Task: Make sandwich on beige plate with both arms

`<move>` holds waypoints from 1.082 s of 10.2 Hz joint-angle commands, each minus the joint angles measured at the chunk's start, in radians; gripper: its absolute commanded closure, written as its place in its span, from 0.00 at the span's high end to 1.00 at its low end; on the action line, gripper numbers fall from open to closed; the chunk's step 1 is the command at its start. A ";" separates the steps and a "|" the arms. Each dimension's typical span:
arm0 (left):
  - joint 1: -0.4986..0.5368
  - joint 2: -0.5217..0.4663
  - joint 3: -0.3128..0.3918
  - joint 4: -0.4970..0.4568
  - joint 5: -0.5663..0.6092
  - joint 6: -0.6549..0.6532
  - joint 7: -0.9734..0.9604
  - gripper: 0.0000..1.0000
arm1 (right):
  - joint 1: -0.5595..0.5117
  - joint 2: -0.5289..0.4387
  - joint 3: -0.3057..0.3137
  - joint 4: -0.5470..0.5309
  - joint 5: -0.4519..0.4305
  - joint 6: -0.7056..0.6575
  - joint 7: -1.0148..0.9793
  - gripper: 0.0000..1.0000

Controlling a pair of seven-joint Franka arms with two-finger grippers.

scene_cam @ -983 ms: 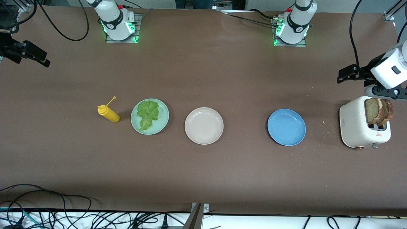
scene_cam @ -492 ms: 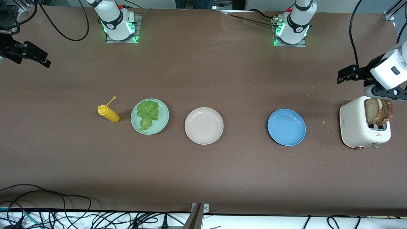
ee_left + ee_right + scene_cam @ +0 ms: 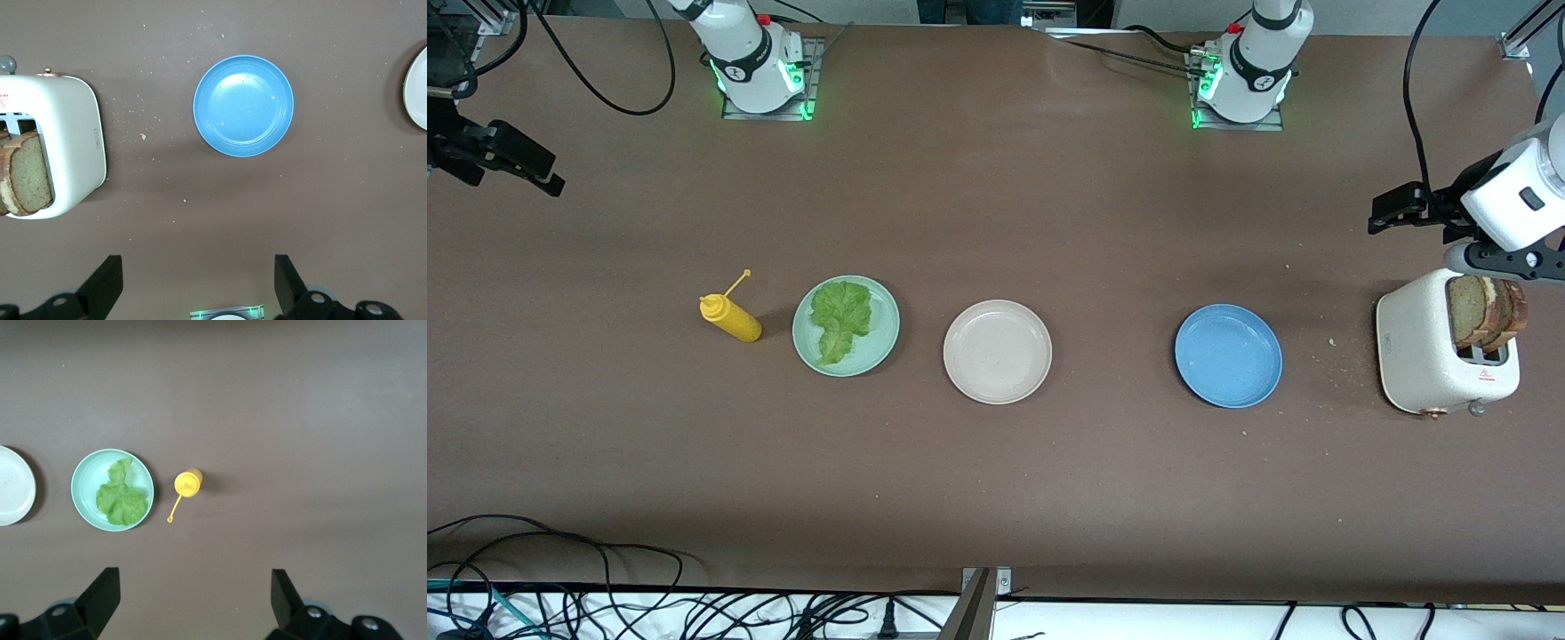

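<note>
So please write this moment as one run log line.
stage: start | round beige plate: bare | green lettuce leaf: on mint plate | brown bread slices: in white toaster

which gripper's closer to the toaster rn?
Left. The left gripper hangs open right by the toaster; the right gripper waits open at the table's right-arm end, past the mustard bottle.

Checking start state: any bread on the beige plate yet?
No. The beige plate is bare; both bread slices sit in the toaster.

Yellow squeeze bottle [image 3: 732,320] upright just beside mint-green plate [image 3: 880,345], toward right arm's end of brown table [image 3: 996,204]. Blue plate [image 3: 1228,356] near white toaster [image 3: 1423,356], crumbs [image 3: 1332,341] betw. them.
</note>
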 commanded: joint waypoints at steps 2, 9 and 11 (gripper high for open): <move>0.007 0.008 -0.006 0.012 0.003 0.000 0.014 1.00 | -0.017 0.024 0.006 -0.008 0.007 0.020 -0.003 1.00; 0.007 0.009 -0.006 0.011 0.003 0.000 0.010 1.00 | -0.008 0.072 0.009 -0.048 -0.035 0.091 -0.001 1.00; 0.007 0.009 -0.006 0.011 0.003 -0.001 0.009 1.00 | -0.008 0.066 0.012 -0.060 -0.033 0.093 0.000 1.00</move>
